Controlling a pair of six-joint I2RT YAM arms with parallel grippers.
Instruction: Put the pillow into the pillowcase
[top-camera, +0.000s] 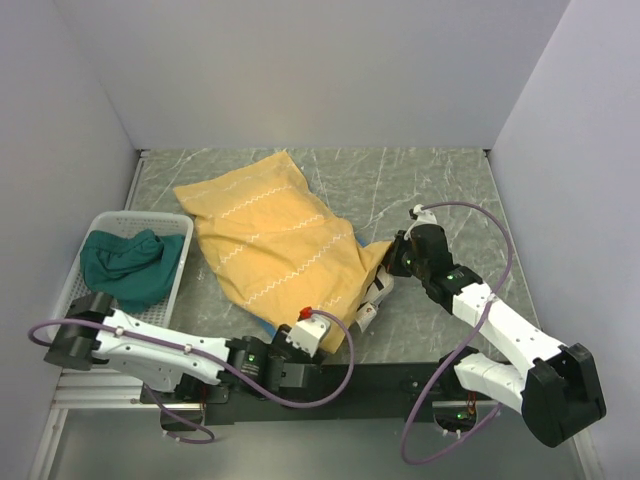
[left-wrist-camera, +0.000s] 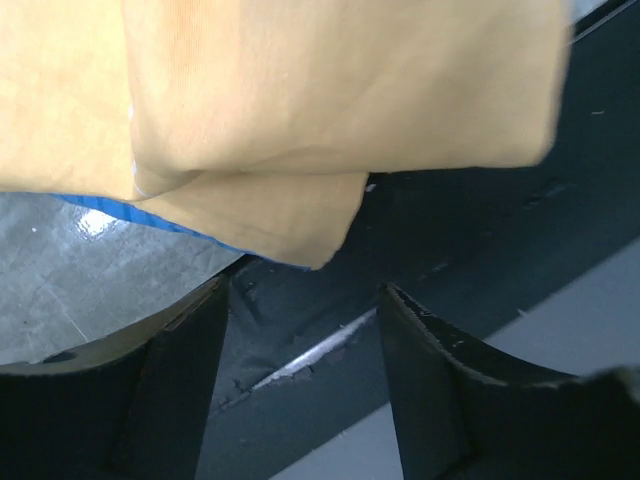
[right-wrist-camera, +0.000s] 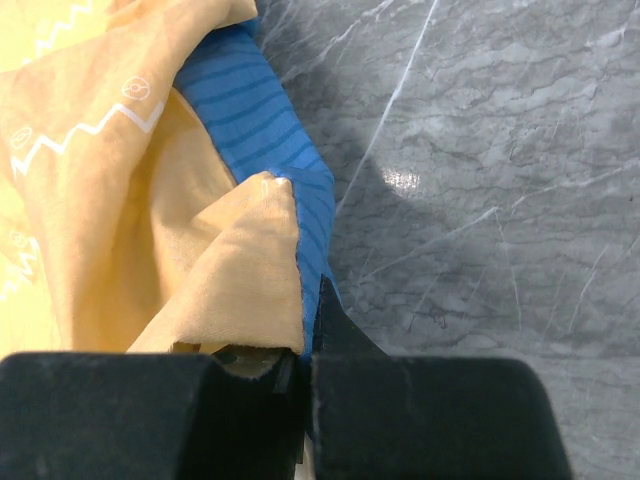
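The pillowcase (top-camera: 270, 235) lies plump on the table, mustard-yellow face up, with a strip of its blue face showing at the near edge. The pillow is hidden; no cream-white fabric shows in any view. My right gripper (top-camera: 372, 300) is shut on the pillowcase's near right corner; the right wrist view shows yellow and blue cloth (right-wrist-camera: 250, 260) pinched between the closed fingers (right-wrist-camera: 305, 345). My left gripper (top-camera: 335, 335) is open and empty at the table's front edge. In the left wrist view the pillowcase's hanging corner (left-wrist-camera: 300, 100) is just beyond the spread fingers (left-wrist-camera: 303, 290), not between them.
A white slotted basket (top-camera: 120, 218) at the left holds a dark teal-green cloth (top-camera: 130, 265). The grey marble tabletop (top-camera: 420, 190) shows to the right and behind the pillowcase. A black rail (top-camera: 400, 375) runs along the front edge. White walls enclose the table.
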